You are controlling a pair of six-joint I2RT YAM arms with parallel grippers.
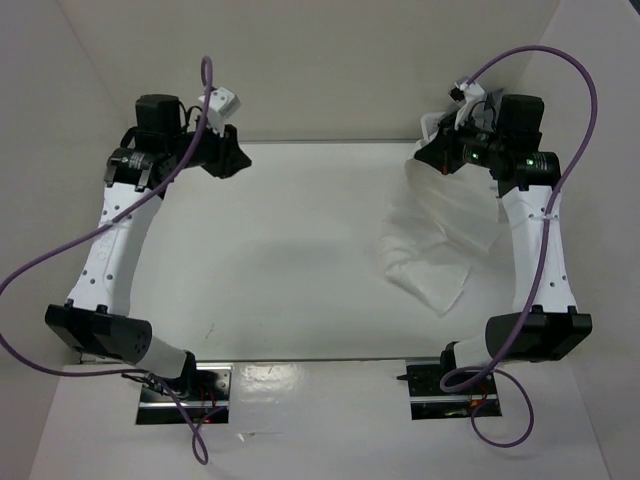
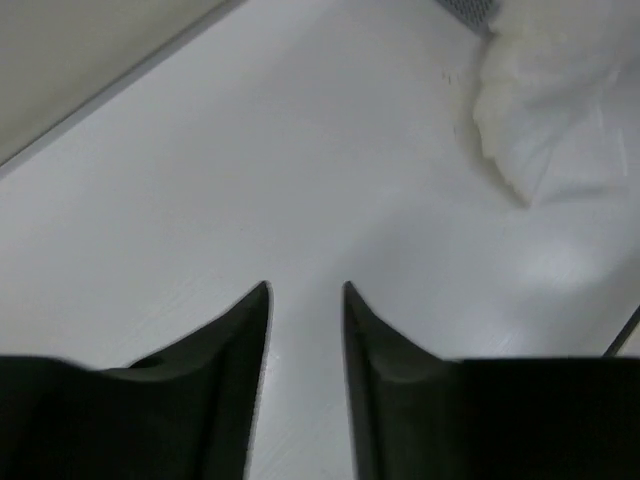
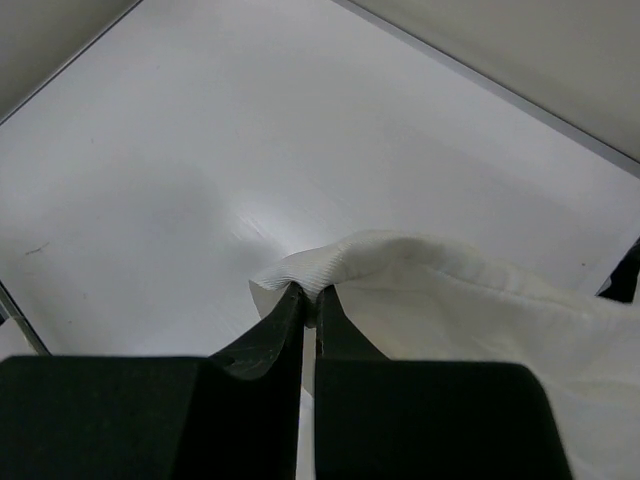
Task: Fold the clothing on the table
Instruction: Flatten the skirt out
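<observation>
The clothing (image 1: 440,240) is thin white fabric, bunched and draped on the right side of the table (image 1: 280,250). Its upper end is lifted at the far right. My right gripper (image 1: 430,158) is shut on that end. In the right wrist view the fingertips (image 3: 310,292) pinch a ribbed edge of the clothing (image 3: 450,300), which trails off to the right. My left gripper (image 1: 230,158) hovers at the far left of the table. Its jaws (image 2: 305,288) stand apart with only bare table (image 2: 250,150) between them. The clothing (image 2: 550,110) lies well off to its right.
White enclosure walls (image 1: 330,60) close in the back and sides of the table. A thin metal rail (image 1: 310,359) runs along the near edge between the arm bases. Purple cables (image 1: 60,250) loop off both arms.
</observation>
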